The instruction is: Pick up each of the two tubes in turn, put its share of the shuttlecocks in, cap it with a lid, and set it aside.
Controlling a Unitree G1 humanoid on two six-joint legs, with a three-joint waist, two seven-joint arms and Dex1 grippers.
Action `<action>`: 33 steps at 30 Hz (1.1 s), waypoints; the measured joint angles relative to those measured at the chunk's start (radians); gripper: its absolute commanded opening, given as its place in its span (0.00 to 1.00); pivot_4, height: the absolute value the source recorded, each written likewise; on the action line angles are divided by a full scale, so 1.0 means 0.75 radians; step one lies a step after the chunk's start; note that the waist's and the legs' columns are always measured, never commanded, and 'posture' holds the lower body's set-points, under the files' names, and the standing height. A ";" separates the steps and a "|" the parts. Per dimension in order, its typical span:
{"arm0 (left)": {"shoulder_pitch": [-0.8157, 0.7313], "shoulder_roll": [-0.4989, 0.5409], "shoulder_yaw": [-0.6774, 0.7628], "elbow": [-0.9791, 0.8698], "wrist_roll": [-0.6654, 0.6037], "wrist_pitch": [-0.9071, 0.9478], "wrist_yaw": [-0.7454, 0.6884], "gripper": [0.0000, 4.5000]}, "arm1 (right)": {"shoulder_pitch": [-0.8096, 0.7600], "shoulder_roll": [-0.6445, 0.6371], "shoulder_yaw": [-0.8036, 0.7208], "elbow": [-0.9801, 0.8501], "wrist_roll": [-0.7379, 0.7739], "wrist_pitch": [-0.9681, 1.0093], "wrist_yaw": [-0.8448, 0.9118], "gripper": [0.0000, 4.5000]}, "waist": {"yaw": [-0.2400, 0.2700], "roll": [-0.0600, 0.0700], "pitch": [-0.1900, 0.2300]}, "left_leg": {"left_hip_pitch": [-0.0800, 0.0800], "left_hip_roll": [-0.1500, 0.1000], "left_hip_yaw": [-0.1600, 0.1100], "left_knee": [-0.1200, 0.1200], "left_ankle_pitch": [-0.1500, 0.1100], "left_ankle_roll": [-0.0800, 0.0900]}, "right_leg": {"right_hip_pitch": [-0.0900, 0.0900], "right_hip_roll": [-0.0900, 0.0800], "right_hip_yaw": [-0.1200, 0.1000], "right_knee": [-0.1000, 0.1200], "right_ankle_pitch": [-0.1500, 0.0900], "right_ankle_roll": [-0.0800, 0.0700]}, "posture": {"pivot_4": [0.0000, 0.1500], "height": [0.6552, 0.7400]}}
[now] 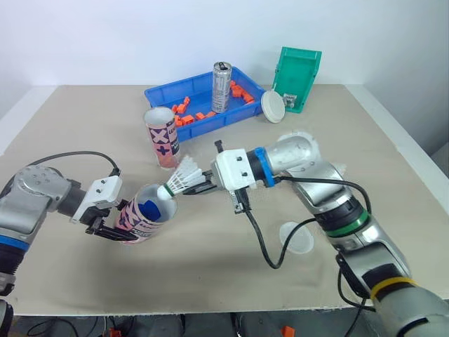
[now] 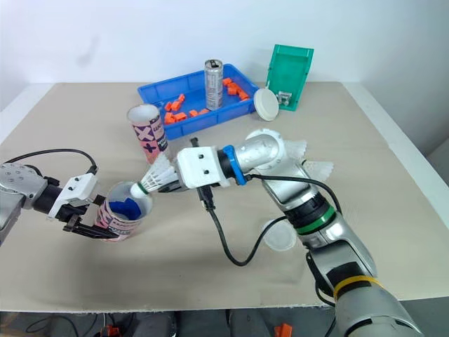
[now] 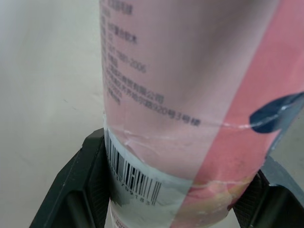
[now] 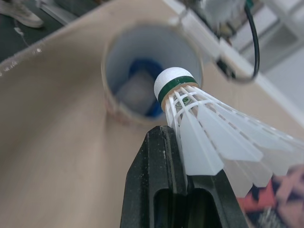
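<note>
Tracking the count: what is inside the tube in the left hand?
Something blue lies deep in the tube; I cannot tell what. The shuttlecock hides part of the opening.

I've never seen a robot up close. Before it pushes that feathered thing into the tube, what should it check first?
1. Left pincer clamped on tube: ok.
2. Right pincer shut on shuttlecock: ok.
3. Shuttlecock's cork tip pointing at the tube's open mouth: ok.
4. Room inside the tube, where something blue lies at the bottom: cannot tell.
5. Lid lying ready on table: ok.
</note>
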 measured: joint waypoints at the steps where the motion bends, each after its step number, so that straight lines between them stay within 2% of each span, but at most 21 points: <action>1: 0.001 0.005 0.000 -0.003 0.000 0.002 0.000 0.61 | -0.006 0.003 0.011 0.001 0.001 -0.014 0.039 0.01 | 0.000 0.000 0.000 | 0.001 0.000 0.000 0.000 0.000 0.000 | 0.000 0.000 0.000 0.001 -0.001 -0.001 | 1.00 1.00; 4: 0.002 0.011 0.000 -0.003 0.000 0.009 0.000 0.61 | -0.006 0.006 0.020 0.003 0.005 -0.014 0.094 0.01 | -0.003 0.000 0.000 | 0.002 0.000 0.000 0.000 0.000 0.000 | -0.001 0.001 0.000 0.006 -0.003 -0.004 | 1.00 1.00; 6: 0.004 0.017 0.000 -0.002 0.003 0.012 0.000 0.61 | -0.010 0.019 0.020 0.003 0.014 0.001 0.115 0.15 | -0.008 0.000 0.000 | 0.004 0.000 0.000 0.000 0.000 0.000 | -0.001 0.001 0.000 0.010 -0.005 -0.006 | 1.00 1.00; 11: 0.004 0.021 -0.001 -0.001 0.008 0.025 0.000 0.61 | -0.075 0.041 0.018 -0.002 0.069 0.113 0.161 0.59 | -0.012 0.000 0.000 | 0.007 0.001 0.000 -0.001 0.000 0.000 | -0.001 0.003 0.000 0.012 -0.005 -0.007 | 1.00 1.00; 13: 0.000 0.021 -0.004 0.000 0.006 0.024 -0.001 0.61 | -0.111 0.044 -0.025 -0.030 0.167 0.264 0.170 0.59 | -0.011 0.000 0.000 | 0.006 0.001 -0.001 -0.001 0.000 0.000 | -0.001 0.002 0.000 0.012 -0.005 -0.007 | 1.00 1.00; 18: -0.005 0.021 -0.013 0.010 -0.001 0.023 -0.001 0.61 | -0.118 -0.025 -0.170 -0.105 0.321 0.451 0.156 0.59 | -0.010 0.000 0.000 | 0.006 0.001 -0.001 -0.002 0.000 0.000 | -0.001 0.002 0.000 0.012 -0.006 -0.007 | 1.00 1.00; 21: -0.006 0.019 -0.013 0.010 -0.002 0.021 0.000 0.61 | -0.042 -0.085 -0.266 -0.168 0.356 0.517 0.087 0.59 | -0.007 -0.001 0.000 | 0.007 0.001 -0.001 -0.003 0.000 0.000 | -0.001 0.002 -0.001 0.012 -0.007 -0.008 | 1.00 1.00; 24: 0.012 0.017 0.002 -0.001 -0.008 0.022 0.000 0.61 | 0.193 -0.176 -0.432 -0.242 0.371 0.602 -0.088 0.59 | -0.005 -0.002 -0.001 | 0.006 0.000 0.000 -0.004 -0.001 -0.001 | -0.001 0.001 0.000 0.011 -0.009 -0.007 | 1.00 1.00; 27: 0.043 0.020 0.028 -0.014 -0.010 0.025 0.002 0.61 | 0.439 -0.194 -0.571 -0.325 0.342 0.681 -0.322 0.59 | -0.007 -0.002 -0.002 | 0.008 0.000 0.000 -0.008 -0.001 -0.001 | -0.001 0.001 0.000 0.012 -0.011 -0.007 | 1.00 1.00; 29: 0.062 0.022 0.045 -0.020 -0.011 0.026 0.003 0.61 | 0.614 -0.187 -0.610 -0.405 0.291 0.734 -0.496 0.59 | -0.008 -0.001 -0.002 | 0.009 0.000 0.000 -0.012 -0.001 -0.001 | -0.002 0.001 0.000 0.012 -0.011 -0.007 | 1.00 1.00; 33: 0.090 0.027 0.067 -0.034 -0.009 0.028 0.006 0.61 | 0.823 -0.093 -0.596 -0.488 0.144 0.809 -0.823 0.59 | -0.016 0.000 -0.002 | 0.011 0.000 0.001 -0.013 -0.001 -0.001 | -0.002 0.001 0.001 0.012 -0.012 -0.009 | 1.00 1.00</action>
